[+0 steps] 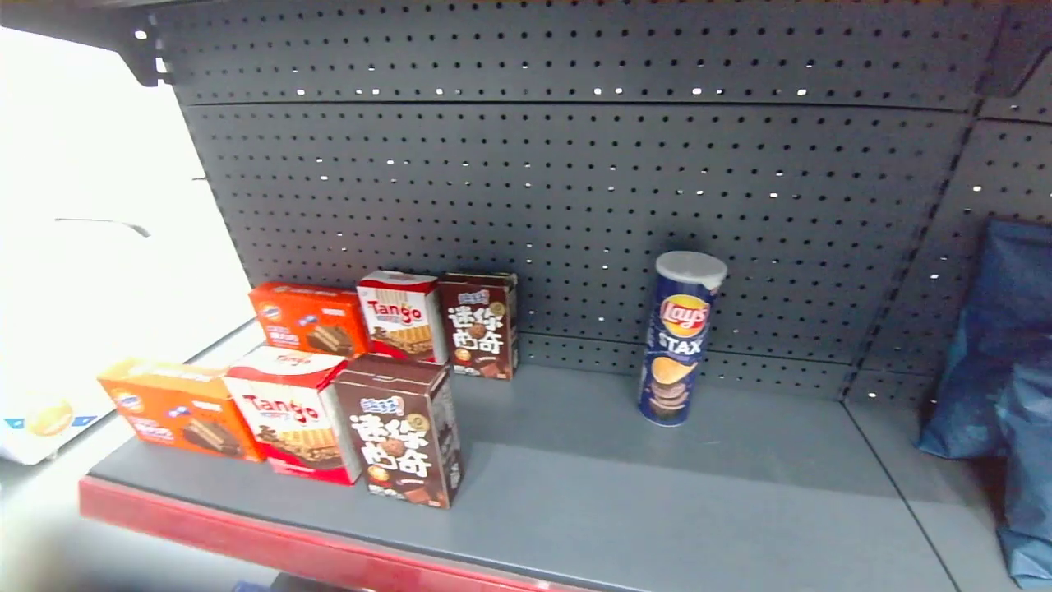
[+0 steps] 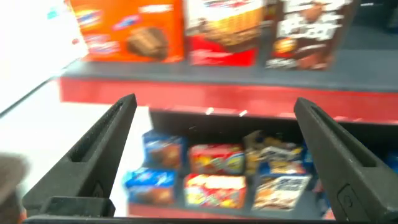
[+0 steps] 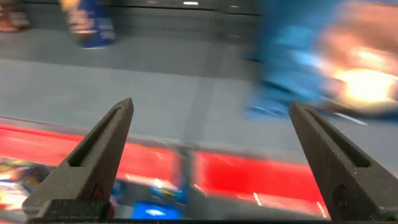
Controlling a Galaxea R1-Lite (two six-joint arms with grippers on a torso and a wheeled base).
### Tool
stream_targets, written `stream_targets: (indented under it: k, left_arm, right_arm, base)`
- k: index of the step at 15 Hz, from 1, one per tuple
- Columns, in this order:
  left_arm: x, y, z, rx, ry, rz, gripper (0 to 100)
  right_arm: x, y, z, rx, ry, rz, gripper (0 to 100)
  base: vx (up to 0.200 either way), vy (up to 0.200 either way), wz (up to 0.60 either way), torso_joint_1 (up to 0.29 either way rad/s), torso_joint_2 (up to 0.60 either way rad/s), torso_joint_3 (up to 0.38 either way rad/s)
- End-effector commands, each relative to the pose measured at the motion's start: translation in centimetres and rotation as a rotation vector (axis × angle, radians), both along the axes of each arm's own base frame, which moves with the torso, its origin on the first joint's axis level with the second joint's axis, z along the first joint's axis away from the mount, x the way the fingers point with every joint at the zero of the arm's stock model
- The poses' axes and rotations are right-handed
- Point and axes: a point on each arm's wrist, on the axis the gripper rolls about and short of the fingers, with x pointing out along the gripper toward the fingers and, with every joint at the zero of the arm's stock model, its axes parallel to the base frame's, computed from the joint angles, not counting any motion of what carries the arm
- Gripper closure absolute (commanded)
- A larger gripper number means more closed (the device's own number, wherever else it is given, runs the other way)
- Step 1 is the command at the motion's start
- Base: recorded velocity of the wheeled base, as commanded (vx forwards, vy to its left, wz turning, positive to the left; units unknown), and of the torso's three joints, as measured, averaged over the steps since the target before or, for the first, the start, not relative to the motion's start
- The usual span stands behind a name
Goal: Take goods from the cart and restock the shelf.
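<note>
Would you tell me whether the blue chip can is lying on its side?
No, the chip can stands upright on the shelf.

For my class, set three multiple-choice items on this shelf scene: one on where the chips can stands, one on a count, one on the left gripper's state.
1. Where does the blue chips can stand on the shelf?
A. Right of the snack boxes, apart from them.
B. Between the two rows of boxes.
C. On top of a box.

2. How many snack boxes are on the shelf?
A. Four.
B. Six.
C. Eight.

3. What state is the left gripper in?
A. Shut on a box.
B. Shut on the can.
C. Open and empty.

Answers:
1 A: bare shelf lies between can and boxes.
2 B: there are two rows of three.
3 C: its jaws stand wide apart with nothing between them.
</note>
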Motion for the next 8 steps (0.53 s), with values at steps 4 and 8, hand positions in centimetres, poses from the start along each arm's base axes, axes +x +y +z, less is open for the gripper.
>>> stream_targets:
  k: [4,8]
  left_arm:
    - [0.00,0.00,0.01,0.000,-0.001,0.001,0]
    - [0.00,0.00,0.01,-0.003,-0.001,0.004,0]
  right_arm:
    - [0.01,0.00,0.01,0.000,0.001,0.001,0]
    - [0.01,0.00,0.01,0.000,0.001,0.001,0]
  base:
    - [0.000,0.000,0.60,0.002,0.00,0.006]
    - [0.000,0.000,0.60,0.001,0.00,0.000]
